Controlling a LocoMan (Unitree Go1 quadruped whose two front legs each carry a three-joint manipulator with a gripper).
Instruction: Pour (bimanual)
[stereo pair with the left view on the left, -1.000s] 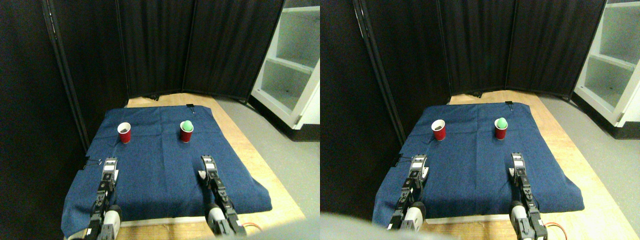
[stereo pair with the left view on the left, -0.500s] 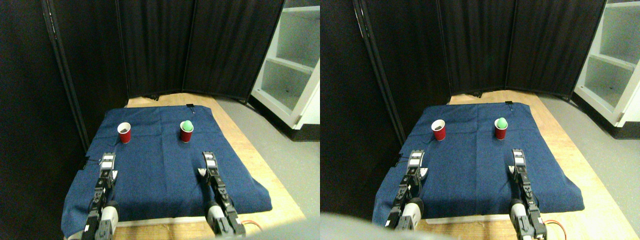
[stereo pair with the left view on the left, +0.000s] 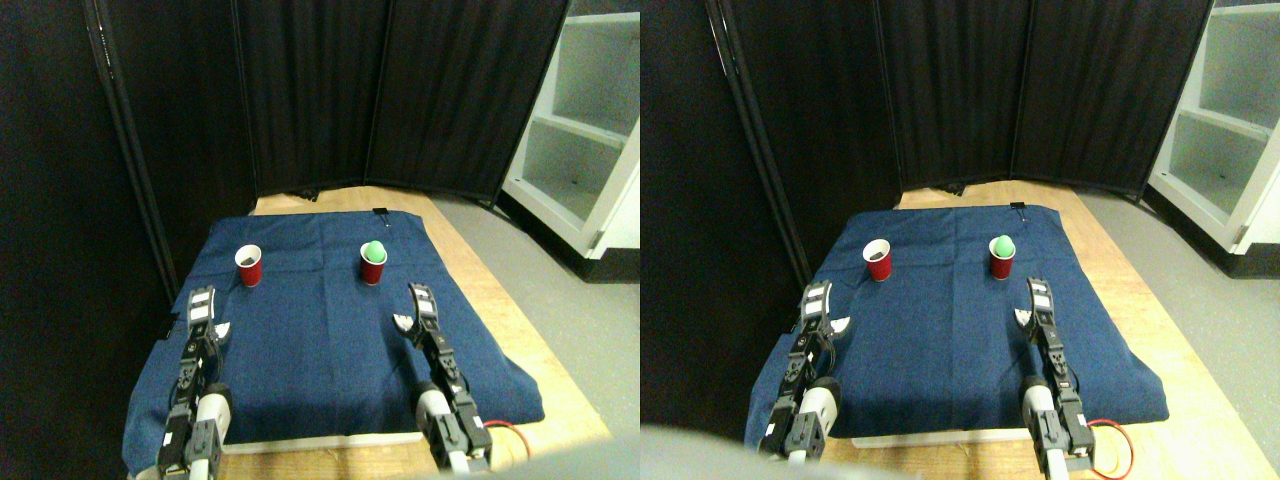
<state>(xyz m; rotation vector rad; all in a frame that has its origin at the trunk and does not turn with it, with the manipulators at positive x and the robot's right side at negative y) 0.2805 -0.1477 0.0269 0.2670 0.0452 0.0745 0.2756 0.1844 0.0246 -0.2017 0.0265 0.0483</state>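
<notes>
Two red cups stand on the blue cloth (stereo pair with the left view on the left: 320, 330). The left red cup (stereo pair with the left view on the left: 248, 266) is open-topped with a white inside. The right red cup (stereo pair with the left view on the left: 373, 264) holds a green ball that sticks out of its rim. My left gripper (stereo pair with the left view on the left: 205, 312) hovers near the cloth's left edge, short of and to the left of the left cup. My right gripper (stereo pair with the left view on the left: 417, 307) is short of and slightly right of the right cup. Neither gripper touches a cup.
The cloth lies on a wooden platform (stereo pair with the left view on the left: 500, 300). Black folding screens (stereo pair with the left view on the left: 400, 90) stand behind and to the left. A white shelf unit (stereo pair with the left view on the left: 585, 120) stands at the far right on grey floor. A red cable (stereo pair with the left view on the left: 510, 432) lies at the platform's front.
Both grippers have moved forward toward the cups and risen a little; the left one also shifted leftward. The cups have not moved.
</notes>
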